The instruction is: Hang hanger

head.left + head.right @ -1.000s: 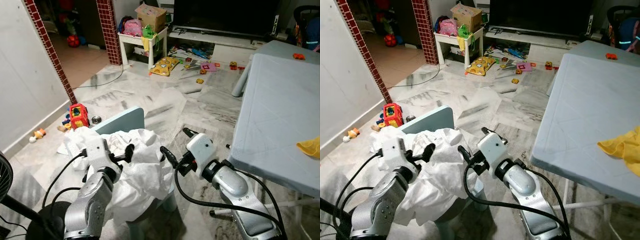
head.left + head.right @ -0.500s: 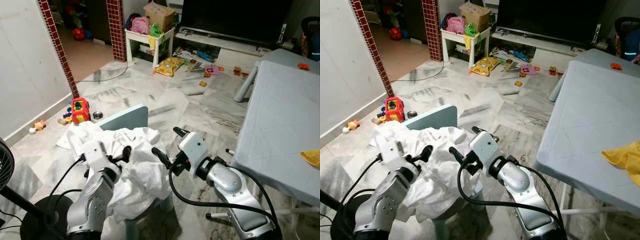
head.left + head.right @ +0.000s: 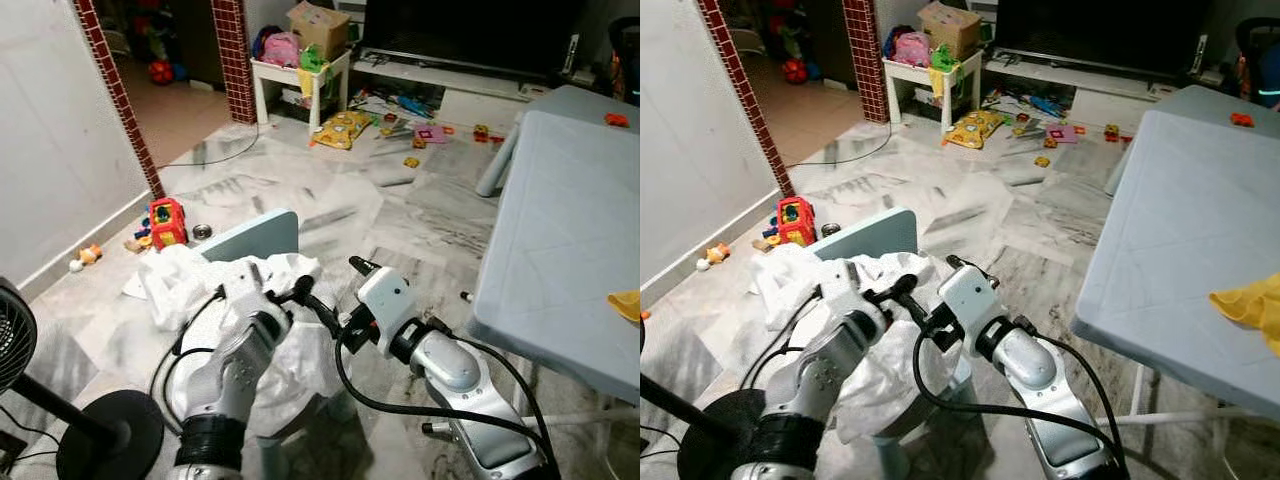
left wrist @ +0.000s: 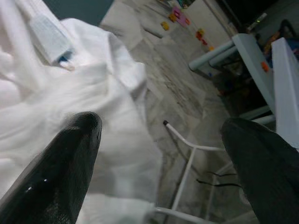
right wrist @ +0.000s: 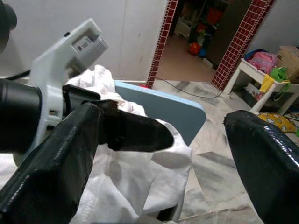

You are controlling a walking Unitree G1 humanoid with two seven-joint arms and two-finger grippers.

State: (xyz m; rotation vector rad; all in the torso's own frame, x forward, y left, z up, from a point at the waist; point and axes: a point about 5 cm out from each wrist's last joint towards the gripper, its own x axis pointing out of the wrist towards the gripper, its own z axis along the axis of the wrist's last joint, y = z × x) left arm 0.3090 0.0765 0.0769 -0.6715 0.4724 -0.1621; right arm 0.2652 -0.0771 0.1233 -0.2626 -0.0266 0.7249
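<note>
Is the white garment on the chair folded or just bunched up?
Bunched up. The white garment lies crumpled in loose folds over the light blue chair, spilling off its seat, with both open grippers close above it.

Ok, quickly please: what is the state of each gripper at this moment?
Left gripper: open, holding nothing, over the white cloth on the chair.
Right gripper: open, holding nothing, close beside the left gripper.

Even, soft indoor daylight fills the head views, which are sharp throughout; the pale marble floor carries a mild sheen; the doorway toward 11 o'clock is dimmer; in both wrist views the near black fingers look fairly sharp; shadows stay faint.
</note>
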